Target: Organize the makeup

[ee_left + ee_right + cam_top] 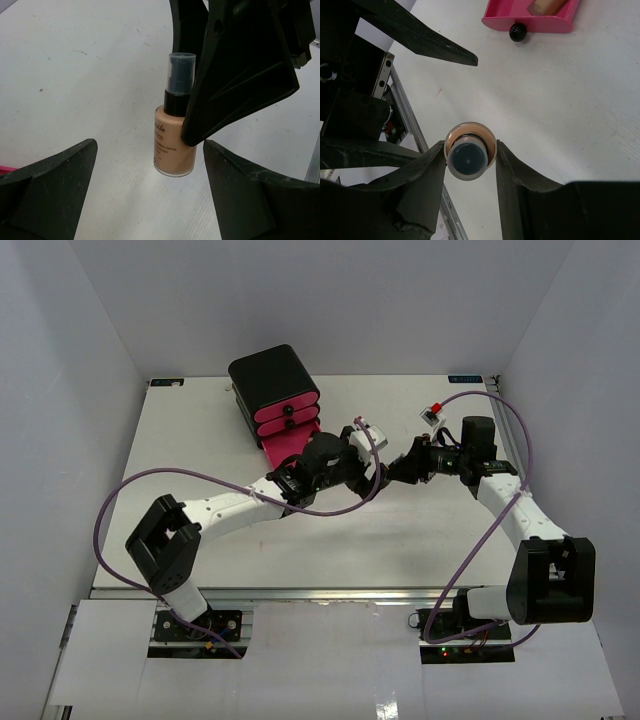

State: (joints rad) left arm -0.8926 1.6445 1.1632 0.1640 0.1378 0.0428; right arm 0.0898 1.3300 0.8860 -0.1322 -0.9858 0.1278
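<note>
A small tan bottle (173, 145) with a dark cap is held upright, its base well above the white table. My right gripper (470, 157) is shut on the bottle (469, 156), one finger (235, 75) against its side. My left gripper (150, 195) is open, with the bottle just beyond its spread fingertips and nothing between them. In the top view both grippers meet mid-table, left (368, 468) and right (398, 472), and the bottle is hidden there. The lipstick tubes are out of view.
A black box (272, 380) with pink drawers stands at the back. Its lowest drawer (285, 448) is pulled out and shows in the right wrist view (520, 20), with a tan-orange item (545, 5) inside. A small white-and-red device (433, 412) sits on my right wrist.
</note>
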